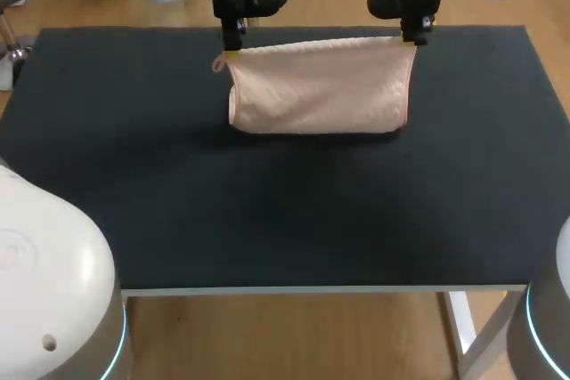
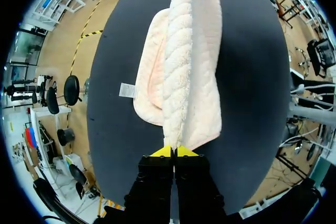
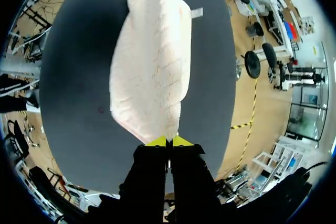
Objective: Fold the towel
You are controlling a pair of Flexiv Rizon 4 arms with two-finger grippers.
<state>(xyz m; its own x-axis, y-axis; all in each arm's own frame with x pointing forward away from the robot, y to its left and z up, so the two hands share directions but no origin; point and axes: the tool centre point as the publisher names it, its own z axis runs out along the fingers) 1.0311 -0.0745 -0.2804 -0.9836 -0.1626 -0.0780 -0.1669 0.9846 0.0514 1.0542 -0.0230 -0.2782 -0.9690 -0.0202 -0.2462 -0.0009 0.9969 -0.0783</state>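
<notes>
Table (image 1: 285, 211): dark matte top, seen from above in the head view. All positions below are taken from it.

Towel (image 1: 319, 86): pale pink, quilted texture. It hung as a wide band over the far half of the table, near the far edge and about centred between the table's two sides. It was doubled over, with two layers showing in both wrist views. The upper edge was stretched nearly level between the two arms. The lower edge was rounded at the corners and cast a shadow on the table top directly under it. Could not tell whether that edge touched the surface or hung just clear.

Left gripper (image 1: 232, 49): above the table's far-left part, pointing down. In the left wrist view the yellow tips were pressed together with the towel's upper corner pinched between them, and the cloth (image 2: 184, 72) fell away ahead of the fingers toward the table.

Right gripper (image 1: 411, 39): above the table's far-right part, also pointing down. In the right wrist view (image 3: 168, 141) the tips were likewise closed tight on the opposite upper corner.

Label (image 2: 127, 89): small white tag, sticking out from the towel's side edge on the left arm's end, seen against the table's dark top. Print too small to make out.
</notes>
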